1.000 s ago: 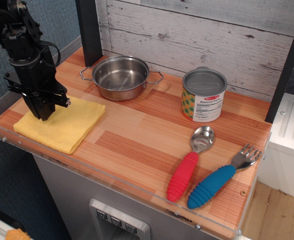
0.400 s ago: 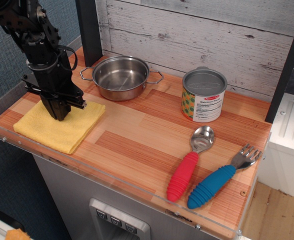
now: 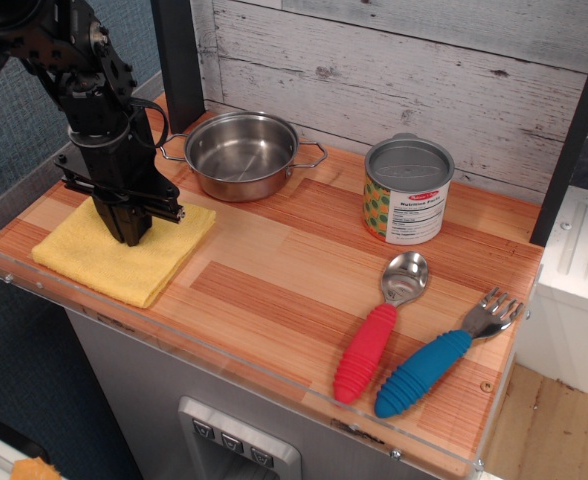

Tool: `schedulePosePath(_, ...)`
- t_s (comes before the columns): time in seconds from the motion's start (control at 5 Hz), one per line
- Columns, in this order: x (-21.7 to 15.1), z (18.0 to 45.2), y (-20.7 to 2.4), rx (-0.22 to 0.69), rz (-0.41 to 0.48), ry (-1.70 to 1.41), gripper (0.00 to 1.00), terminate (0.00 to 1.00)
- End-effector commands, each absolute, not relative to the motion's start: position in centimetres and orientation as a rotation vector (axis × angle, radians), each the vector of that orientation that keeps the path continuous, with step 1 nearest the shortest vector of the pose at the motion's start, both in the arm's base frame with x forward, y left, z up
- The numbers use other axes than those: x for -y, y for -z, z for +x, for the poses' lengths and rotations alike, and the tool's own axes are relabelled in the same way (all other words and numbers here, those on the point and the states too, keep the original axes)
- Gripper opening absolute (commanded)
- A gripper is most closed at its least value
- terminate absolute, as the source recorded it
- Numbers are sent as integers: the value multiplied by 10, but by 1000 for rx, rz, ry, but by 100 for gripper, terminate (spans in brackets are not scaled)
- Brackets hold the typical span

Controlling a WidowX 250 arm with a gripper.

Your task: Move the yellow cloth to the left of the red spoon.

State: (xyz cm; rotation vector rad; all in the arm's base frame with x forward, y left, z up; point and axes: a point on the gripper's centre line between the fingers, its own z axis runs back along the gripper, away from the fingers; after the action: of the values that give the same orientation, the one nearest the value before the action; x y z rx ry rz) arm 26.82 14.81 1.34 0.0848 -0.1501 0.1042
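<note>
Now | gripper (image 3: 132, 236) moved right on yellow cloth (image 3: 104, 262) | cloth nudged right

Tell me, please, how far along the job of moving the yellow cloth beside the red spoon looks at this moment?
Early on. Done: the gripper is down on the yellow cloth at the table's left end, its fingers pressed into the fabric. In hand: the grasp; whether the fingers have closed on the cloth cannot be told. Left: carrying it across the bare wood to the spot left of the red spoon, which lies beside the blue fork.

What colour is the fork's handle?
Blue, ribbed; the fork shows clearly in the observation.image view.
</note>
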Motion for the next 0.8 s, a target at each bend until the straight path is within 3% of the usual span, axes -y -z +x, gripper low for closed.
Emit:
schedulePosePath(0.0, -122, 274, -21, 163, 65, -101, 0, 0)
schedulePosePath(0.6, -77, 279, -16, 157, 36, -60, 0, 0)
